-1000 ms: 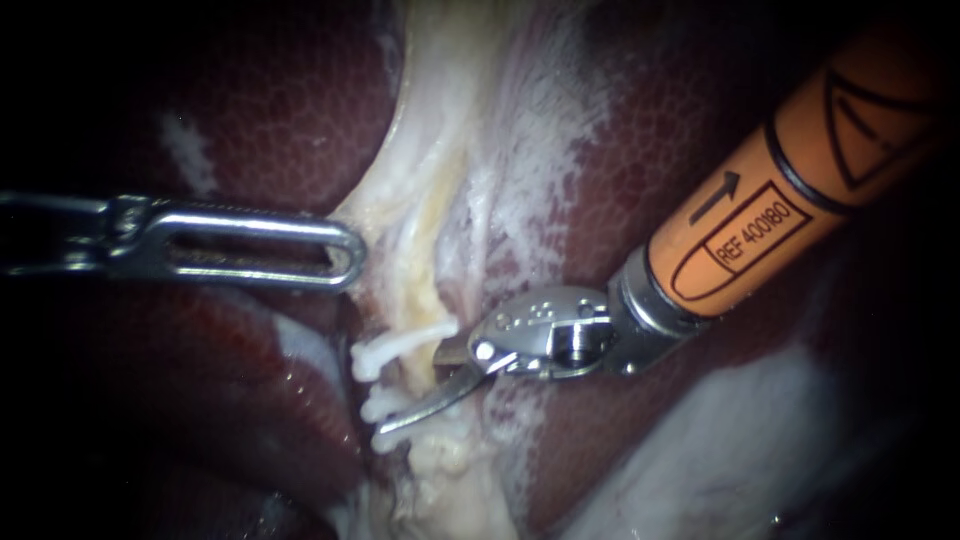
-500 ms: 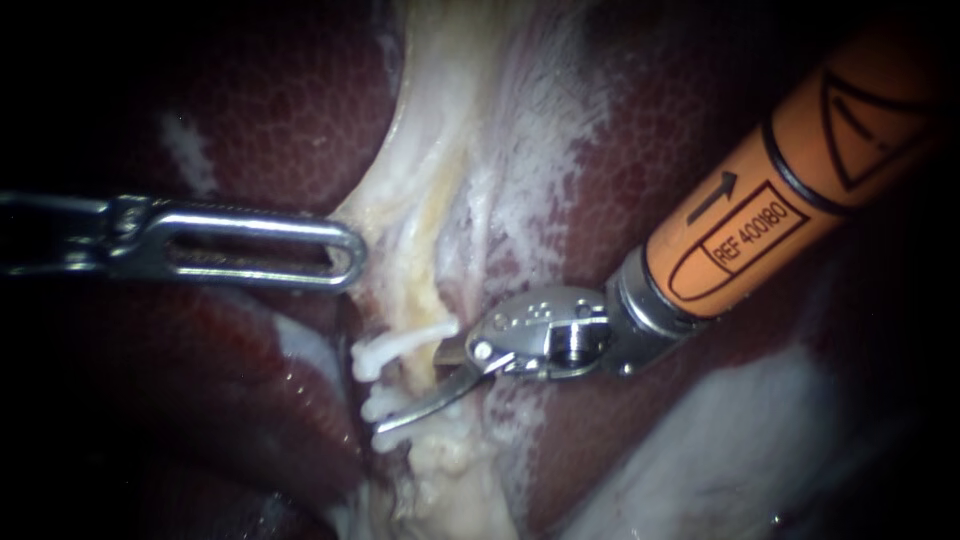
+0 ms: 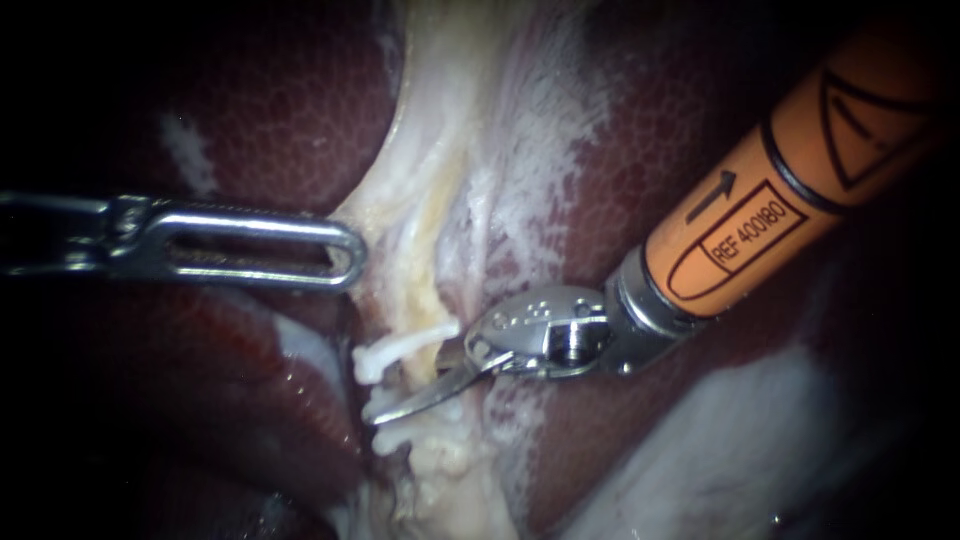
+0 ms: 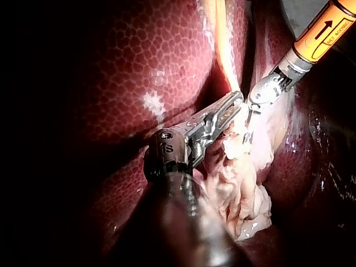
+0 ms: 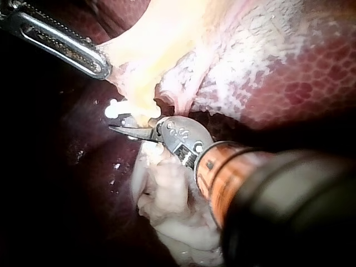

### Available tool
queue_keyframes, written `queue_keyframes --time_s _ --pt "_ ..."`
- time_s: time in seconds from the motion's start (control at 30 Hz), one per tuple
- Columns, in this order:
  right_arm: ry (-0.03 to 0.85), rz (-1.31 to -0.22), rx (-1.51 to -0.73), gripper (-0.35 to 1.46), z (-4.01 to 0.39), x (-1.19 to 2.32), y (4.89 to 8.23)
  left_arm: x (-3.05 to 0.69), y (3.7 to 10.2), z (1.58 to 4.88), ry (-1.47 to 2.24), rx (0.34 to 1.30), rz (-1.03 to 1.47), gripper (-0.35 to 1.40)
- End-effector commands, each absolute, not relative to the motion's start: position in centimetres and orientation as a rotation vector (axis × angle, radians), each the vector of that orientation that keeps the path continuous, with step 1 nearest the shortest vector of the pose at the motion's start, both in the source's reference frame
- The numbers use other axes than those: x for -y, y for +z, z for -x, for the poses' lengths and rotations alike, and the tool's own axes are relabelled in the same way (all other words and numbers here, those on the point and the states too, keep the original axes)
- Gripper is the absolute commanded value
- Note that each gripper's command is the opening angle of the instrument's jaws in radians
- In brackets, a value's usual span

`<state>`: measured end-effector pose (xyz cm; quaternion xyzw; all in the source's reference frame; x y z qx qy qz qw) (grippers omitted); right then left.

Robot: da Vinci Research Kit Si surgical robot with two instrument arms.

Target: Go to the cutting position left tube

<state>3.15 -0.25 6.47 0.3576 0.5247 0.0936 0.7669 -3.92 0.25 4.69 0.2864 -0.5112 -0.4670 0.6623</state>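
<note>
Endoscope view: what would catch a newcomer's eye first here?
The bright orange shaft of my right instrument comes in from the upper right, its open jaws set at the white clips on a pale tube in the middle. From the left, my left instrument reaches its slotted steel tip to the edge of the pale tissue above the clips. Dark red liver lies all around.

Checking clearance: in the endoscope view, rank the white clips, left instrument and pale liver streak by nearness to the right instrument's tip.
1. White plastic clips, beside the right instrument.
2. Slotted steel left instrument, upper left.
3. Pale streak on dark-red liver, farther upper left.
</note>
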Motion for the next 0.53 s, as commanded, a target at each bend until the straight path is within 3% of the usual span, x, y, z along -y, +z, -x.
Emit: queue_keyframes --time_s 0.03,0.53 --pt "0.202 -0.777 -1.140 0.31 -3.14 0.26 6.47 -0.25 4.69 3.92 -1.056 1.156 -0.648 -0.35" --pt "0.198 -0.779 -1.140 0.34 -3.13 0.26 6.47 -0.25 4.69 3.92 -1.056 1.156 -0.648 -0.35"
